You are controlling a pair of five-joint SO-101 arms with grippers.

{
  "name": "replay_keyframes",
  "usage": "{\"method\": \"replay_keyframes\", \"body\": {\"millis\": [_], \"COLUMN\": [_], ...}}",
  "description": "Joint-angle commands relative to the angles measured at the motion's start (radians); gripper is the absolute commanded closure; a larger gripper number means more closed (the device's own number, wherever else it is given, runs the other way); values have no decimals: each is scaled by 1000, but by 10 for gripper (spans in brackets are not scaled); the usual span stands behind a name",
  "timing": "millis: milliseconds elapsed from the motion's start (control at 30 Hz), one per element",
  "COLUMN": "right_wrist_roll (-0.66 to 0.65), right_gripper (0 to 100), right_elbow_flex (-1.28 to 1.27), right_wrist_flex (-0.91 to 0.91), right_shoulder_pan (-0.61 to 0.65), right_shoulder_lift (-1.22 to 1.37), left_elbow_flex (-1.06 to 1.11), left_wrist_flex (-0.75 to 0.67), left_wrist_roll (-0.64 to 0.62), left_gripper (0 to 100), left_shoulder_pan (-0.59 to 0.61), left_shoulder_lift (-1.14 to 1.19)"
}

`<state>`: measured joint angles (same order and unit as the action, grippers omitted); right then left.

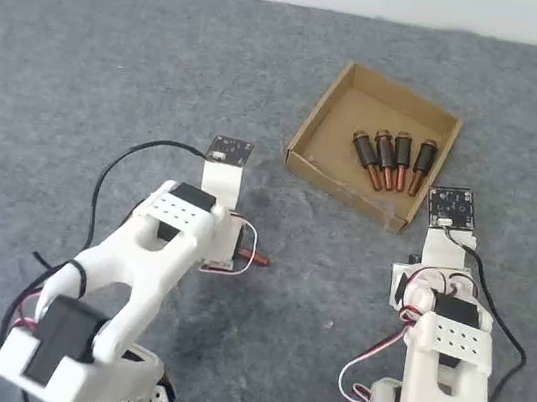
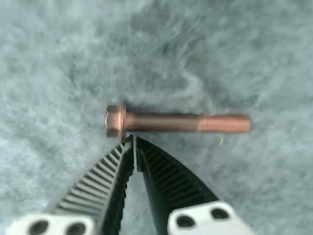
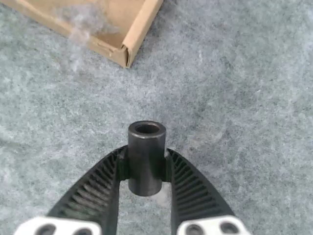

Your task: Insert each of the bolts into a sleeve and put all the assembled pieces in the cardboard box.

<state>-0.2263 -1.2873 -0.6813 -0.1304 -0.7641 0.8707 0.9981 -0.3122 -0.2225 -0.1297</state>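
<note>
A copper-coloured bolt (image 2: pixel 171 122) lies flat on the grey mat, and its tip pokes out from under the left arm (image 1: pixel 258 258). My left gripper (image 2: pixel 132 141) is shut and empty, its tips just beside the bolt's head. My right gripper (image 3: pixel 145 156) is shut on a black sleeve (image 3: pixel 145 147), held upright with its open bore facing up, a short way from a corner of the cardboard box (image 3: pixel 128 49). In the high view the cardboard box (image 1: pixel 316 117) holds several assembled pieces (image 1: pixel 391 159) side by side.
The grey mat (image 1: pixel 117 67) covers the whole table. The left arm (image 1: pixel 166 246) and the right arm (image 1: pixel 445 339) stand at the near edge, with open mat between them. Cables trail beside both arm bases.
</note>
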Motion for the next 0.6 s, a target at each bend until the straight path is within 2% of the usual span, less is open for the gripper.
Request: {"method": "replay_keyframes", "body": {"millis": [0,267,567], "right_wrist_roll": [-17,-17,-17], "right_gripper": [992,992,992], "right_elbow_flex": [6,6,5], "right_wrist_flex": [7,7,7], "right_shoulder_pan": [12,8,12], "right_shoulder_lift": [-38,-38,-38], "left_elbow_flex": [-39,-38,-134], "left_wrist_flex": [-94,-209,-161], "left_wrist_roll": [-60,-227,-288], "left_gripper": [987,987,984], "left_shoulder_pan": [9,9,5], "left_shoulder_lift": [-3,3,114]}}
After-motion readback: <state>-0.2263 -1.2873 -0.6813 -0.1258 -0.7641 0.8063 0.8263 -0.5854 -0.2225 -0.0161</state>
